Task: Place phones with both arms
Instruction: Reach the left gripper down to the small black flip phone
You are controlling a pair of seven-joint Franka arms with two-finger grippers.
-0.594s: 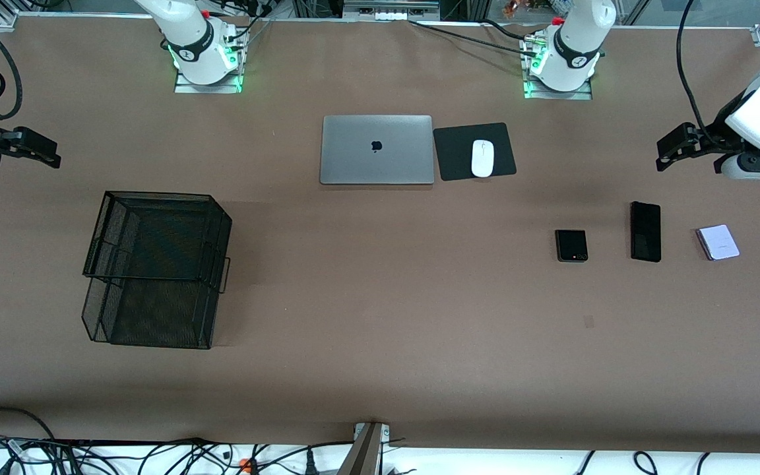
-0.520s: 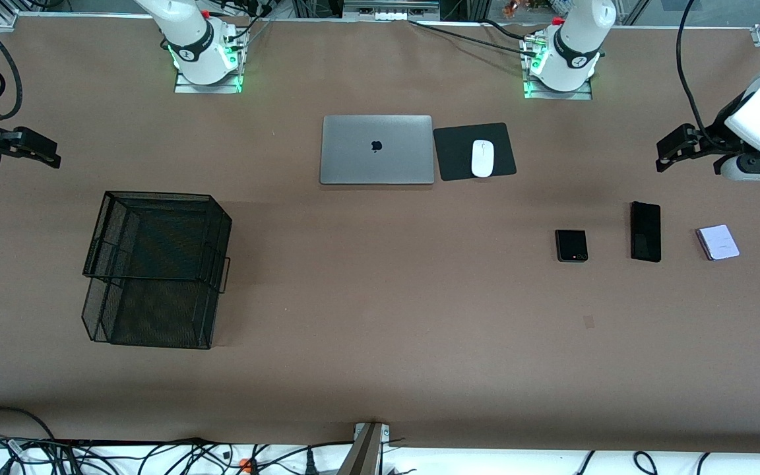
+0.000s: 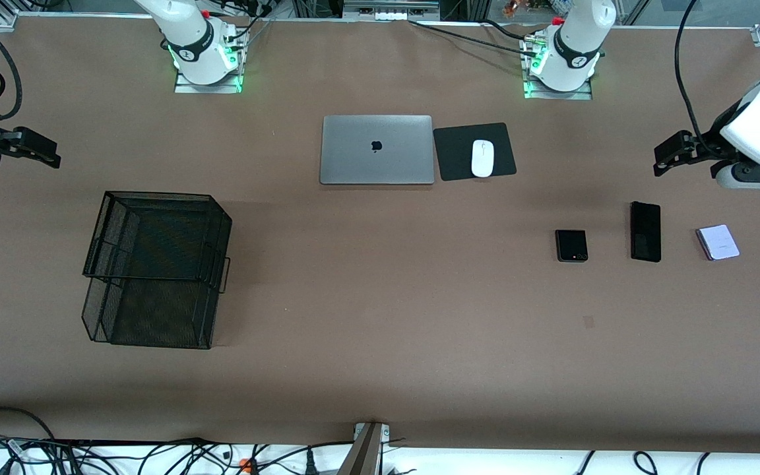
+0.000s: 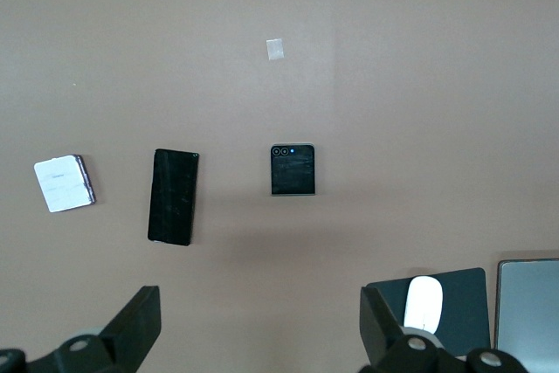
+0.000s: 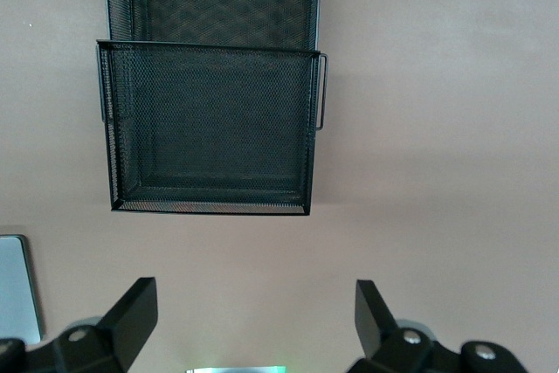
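left hand (image 3: 662,160) shifted slightly, phones (image 3: 645,231) untouched

High front camera facing the bases, wrist cameras looking straight down — phones (image 3: 645,231) shared with left wrist view
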